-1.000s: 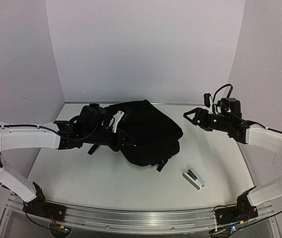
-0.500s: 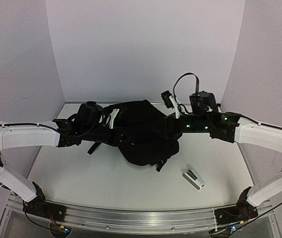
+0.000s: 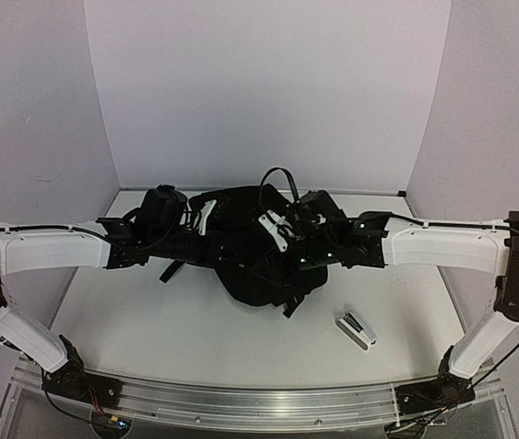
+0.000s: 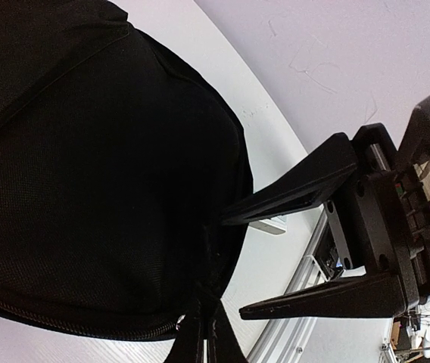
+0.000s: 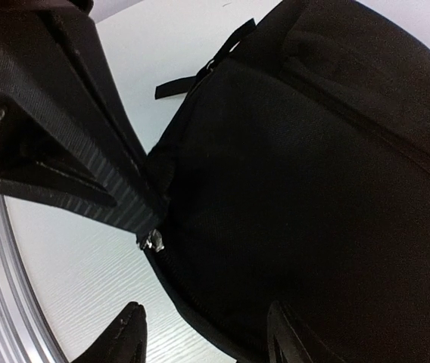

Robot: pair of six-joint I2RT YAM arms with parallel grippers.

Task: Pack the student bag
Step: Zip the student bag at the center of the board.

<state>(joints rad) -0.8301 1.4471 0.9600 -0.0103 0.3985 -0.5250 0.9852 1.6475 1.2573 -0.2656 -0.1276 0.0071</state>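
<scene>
Even diffuse light, soft shadows, student bag (image 4: 86, 189) underexposed, wrist views edge-distorted.

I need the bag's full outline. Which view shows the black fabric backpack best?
Top external: the black fabric backpack shows nearly whole, outline included. Both wrist views show only close-up fabric patches.

The bag (image 3: 250, 279) in front of me is soft black fabric. It lies slumped in a heap at the middle of the table (image 3: 195, 338), a little toward the far side. A zipper (image 4: 86, 324) follows its curved edge and looks closed where I can see it, with a small metal pull (image 5: 154, 240) at the seam. One strap (image 3: 292, 306) end pokes out on the near side, and another trails to the left.
</scene>
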